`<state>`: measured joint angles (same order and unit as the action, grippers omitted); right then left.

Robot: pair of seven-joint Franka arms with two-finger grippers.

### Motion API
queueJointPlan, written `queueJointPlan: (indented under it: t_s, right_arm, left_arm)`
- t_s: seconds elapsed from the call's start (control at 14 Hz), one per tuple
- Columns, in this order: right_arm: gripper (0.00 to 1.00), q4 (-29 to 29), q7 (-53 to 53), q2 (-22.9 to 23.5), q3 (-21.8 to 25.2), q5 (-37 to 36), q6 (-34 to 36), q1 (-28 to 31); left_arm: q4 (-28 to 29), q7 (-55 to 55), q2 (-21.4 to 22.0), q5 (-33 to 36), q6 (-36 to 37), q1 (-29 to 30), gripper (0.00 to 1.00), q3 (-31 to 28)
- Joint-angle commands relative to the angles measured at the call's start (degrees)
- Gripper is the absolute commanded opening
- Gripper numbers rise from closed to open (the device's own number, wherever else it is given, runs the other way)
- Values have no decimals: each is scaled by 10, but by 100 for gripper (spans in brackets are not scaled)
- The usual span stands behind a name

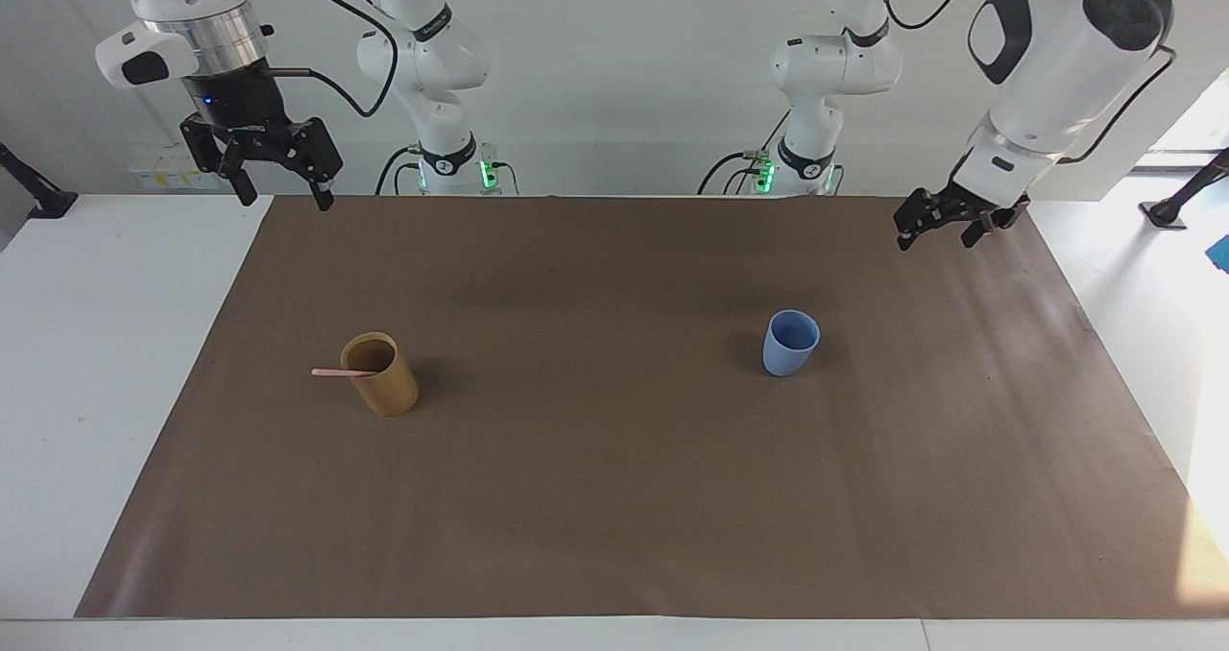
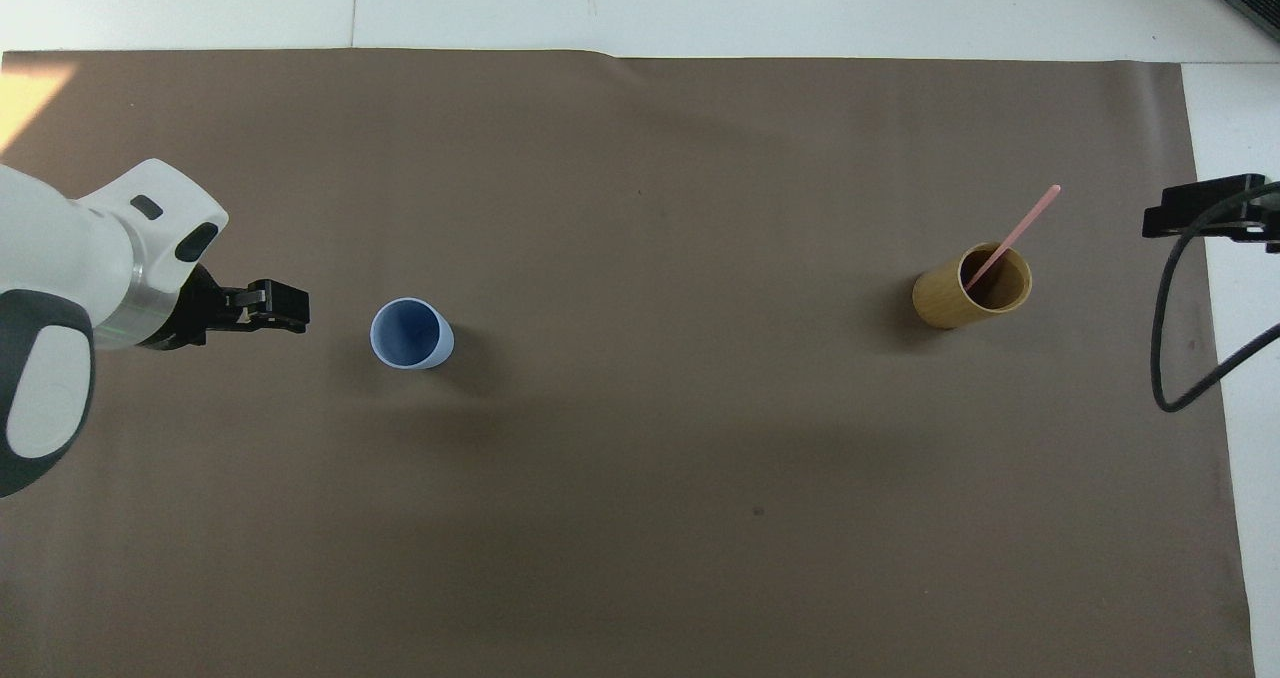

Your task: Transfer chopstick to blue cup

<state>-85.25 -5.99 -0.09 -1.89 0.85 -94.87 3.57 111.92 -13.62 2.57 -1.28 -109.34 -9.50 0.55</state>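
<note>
One pale-pink chopstick (image 1: 336, 373) leans in the tan bamboo-coloured cup (image 1: 386, 384) toward the right arm's end of the mat; it also shows in the overhead view (image 2: 1020, 223), sticking out of the tan cup (image 2: 950, 300). The light-blue cup (image 1: 791, 344) stands upright and empty toward the left arm's end, also seen from overhead (image 2: 410, 333). My left gripper (image 1: 936, 238) (image 2: 285, 308) is open and empty, raised over the mat beside the blue cup. My right gripper (image 1: 283, 188) is open and empty, high over the mat's edge (image 2: 1200, 220).
A brown mat (image 1: 614, 517) covers most of the white table (image 1: 115, 344). A black cable (image 2: 1165, 358) hangs from the right arm over the mat's end.
</note>
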Motion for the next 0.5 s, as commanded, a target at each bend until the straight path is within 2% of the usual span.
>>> queueJointPlan:
  t_s: [0.0,0.21,0.43]
  right_arm:
    - [100,39,12,32,-1,-2,-1,4]
    - [100,43,12,35,-2,-2,0,4]
    - [100,42,12,35,-1,-1,0,3]
  left_arm:
    - [40,-33,-25,-9,-75,-14,100,-9]
    - [44,-86,-61,-9,-123,-36,100,-9]
    - [77,-106,-62,-10,-152,-56,100,-9]
